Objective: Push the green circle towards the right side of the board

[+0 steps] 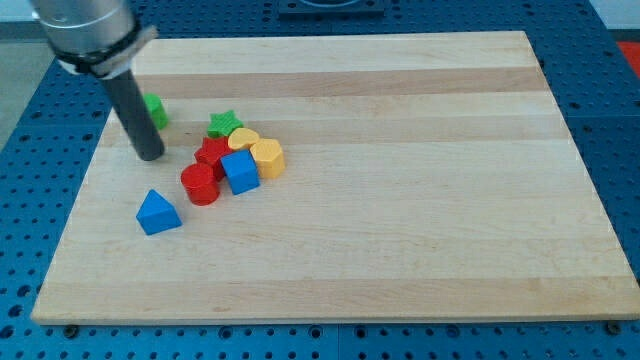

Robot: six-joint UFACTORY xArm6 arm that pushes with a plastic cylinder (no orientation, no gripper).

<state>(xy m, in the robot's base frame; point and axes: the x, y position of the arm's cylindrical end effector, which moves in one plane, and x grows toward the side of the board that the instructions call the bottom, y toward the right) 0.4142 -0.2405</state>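
The green circle (155, 110) lies near the board's left edge, partly hidden behind my rod. My tip (149, 156) rests on the board just below and slightly left of it, at the view's left. To the right sits a tight cluster: a green star (225, 124), a yellow block (243, 139), a yellow heart (267, 157), a red block (211, 154), a red cylinder (200, 184) and a blue cube (240, 172). A blue triangle (158, 212) lies alone below my tip.
The wooden board (420, 180) lies on a blue perforated table (20, 130). The cluster stands to the right of the green circle.
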